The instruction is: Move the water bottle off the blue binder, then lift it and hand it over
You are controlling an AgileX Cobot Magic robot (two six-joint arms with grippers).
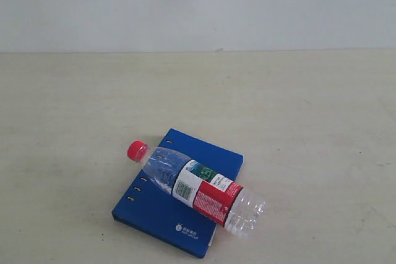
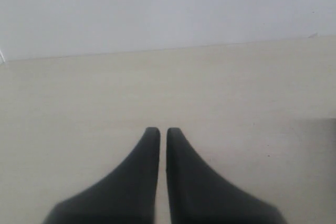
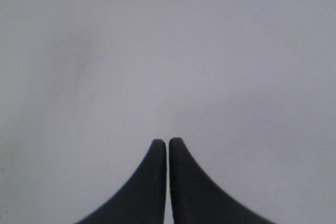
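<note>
The water bottle (image 1: 197,188), clear with a red cap and a red, white and green label, lies on its side across the blue binder (image 1: 162,219), cap toward the spine holes, base overhanging the binder's right edge. The binder lies flat on the table near the front of the exterior view. Neither arm shows in the exterior view. My left gripper (image 2: 163,129) is shut with nothing between its dark fingers, above bare table. My right gripper (image 3: 167,141) is shut and empty too, facing a plain grey wall. Neither wrist view shows the bottle or the binder.
A pale beige table (image 1: 297,109) stretches around the binder, ending at a light grey wall (image 1: 198,4) behind. The left wrist view shows the same tabletop (image 2: 79,103) meeting the wall.
</note>
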